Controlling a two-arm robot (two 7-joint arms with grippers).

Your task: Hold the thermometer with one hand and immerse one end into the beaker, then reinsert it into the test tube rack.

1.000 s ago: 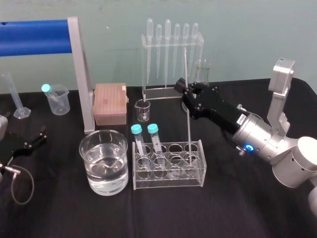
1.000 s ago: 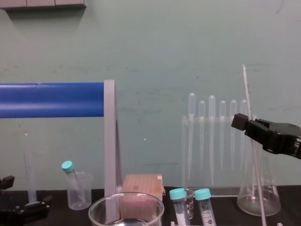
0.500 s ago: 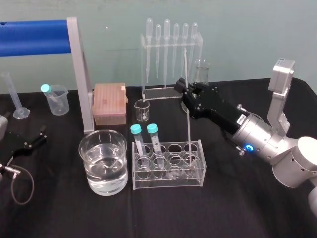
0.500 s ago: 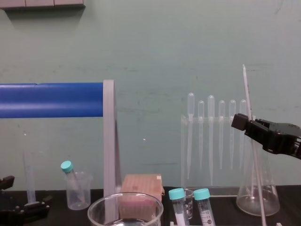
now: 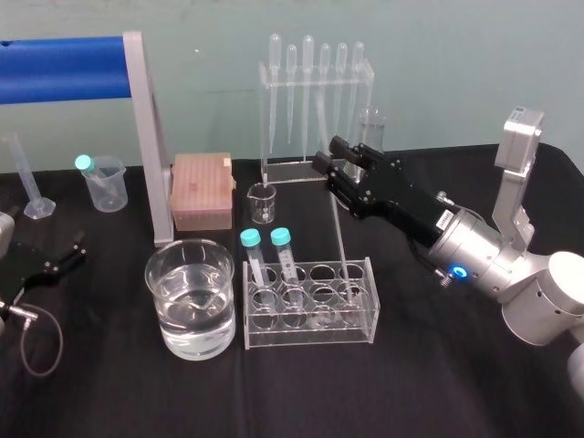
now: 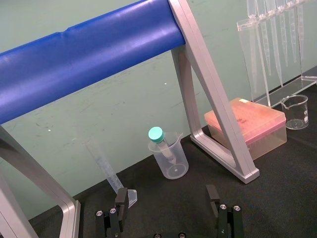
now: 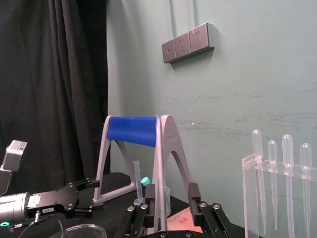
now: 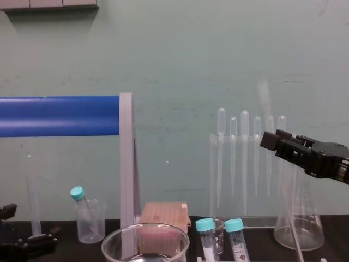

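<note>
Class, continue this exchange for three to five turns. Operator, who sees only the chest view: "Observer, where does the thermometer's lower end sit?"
Observer: In the head view the thermometer stands with its foot in the test tube rack, rightmost column.
Operator: Is the right end effector clamped on it?
Observer: No; the right wrist view shows it open, fingers apart on either side of the rod.
Operator: The left end effector sits parked low on my left. What's in the beaker?
Observer: Clear liquid, partly filling it; it stands left of the rack.
</note>
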